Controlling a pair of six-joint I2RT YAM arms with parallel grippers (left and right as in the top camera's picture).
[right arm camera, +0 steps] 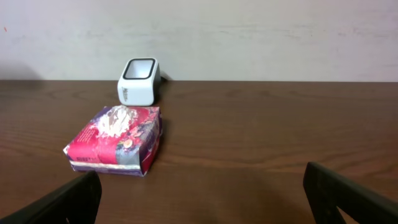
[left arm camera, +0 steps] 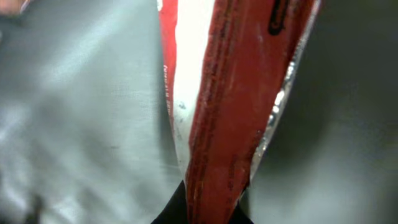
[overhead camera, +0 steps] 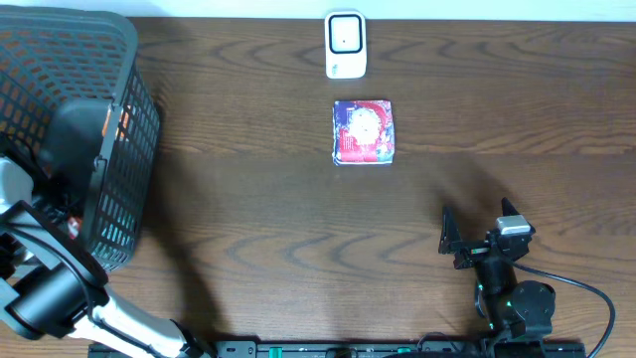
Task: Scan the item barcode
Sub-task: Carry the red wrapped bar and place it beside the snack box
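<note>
Red-white packet (left arm camera: 214, 112) clamped in left gripper (left arm camera: 202, 208), inside basket (overhead camera: 129, 60) well left of scanner (overhead camera: 346, 45); right gripper (right arm camera: 202, 199) spread wide, empty.

A dark brown wooden table (overhead camera: 248, 249) with a streaked grain is spread beneath and ahead of the right gripper (overhead camera: 450, 242). A pale, plain wall (right arm camera: 249, 37) is seen straight ahead of that gripper, beyond the table's far edge. A black mesh basket (overhead camera: 139, 109) is set well apart to that gripper's left, at the table's end.
</note>
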